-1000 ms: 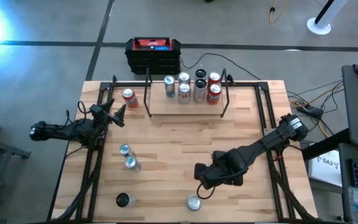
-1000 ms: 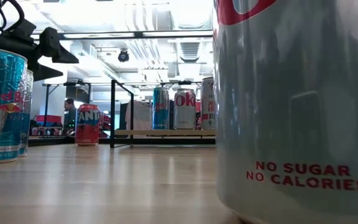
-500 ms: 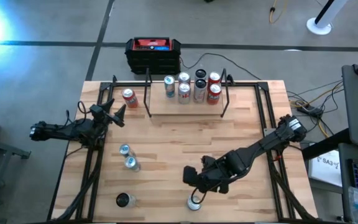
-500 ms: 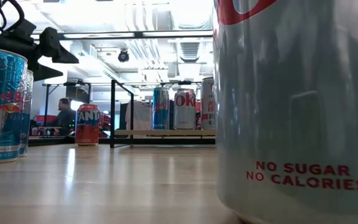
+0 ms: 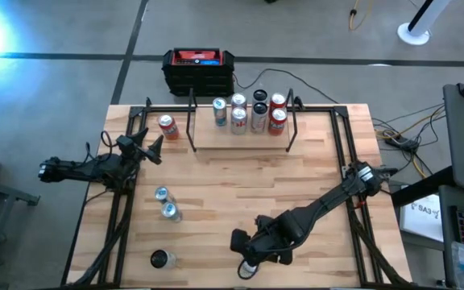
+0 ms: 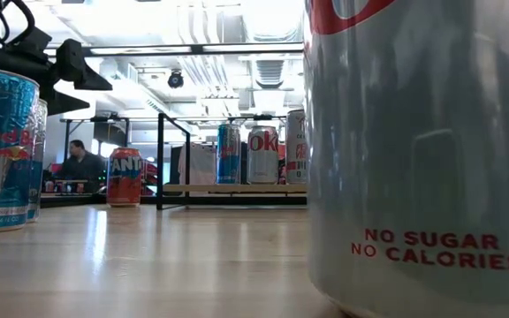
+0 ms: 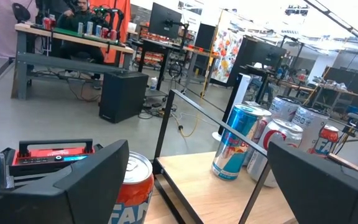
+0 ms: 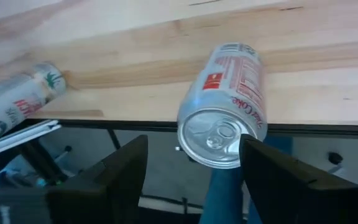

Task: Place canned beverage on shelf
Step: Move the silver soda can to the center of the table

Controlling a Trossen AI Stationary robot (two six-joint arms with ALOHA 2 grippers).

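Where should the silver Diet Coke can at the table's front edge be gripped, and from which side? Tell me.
Grip the Diet Coke can across its round side wall, just below the rim, coming straight down from above. It stands upright at the front edge of the table with its lid facing up. The right gripper hangs over it, open, one finger on each side.

Right gripper [image 5: 246, 259] low at the table's near edge, fingers [image 8: 123, 171] parted; left gripper [image 5: 150, 150] wide open.

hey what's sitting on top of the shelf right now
Seven cans stand upright on the shelf in the high view, bunched along its back edge: silver, red, a blue one and a dark one. The low view shows only three of them; a big near can covers the rest.
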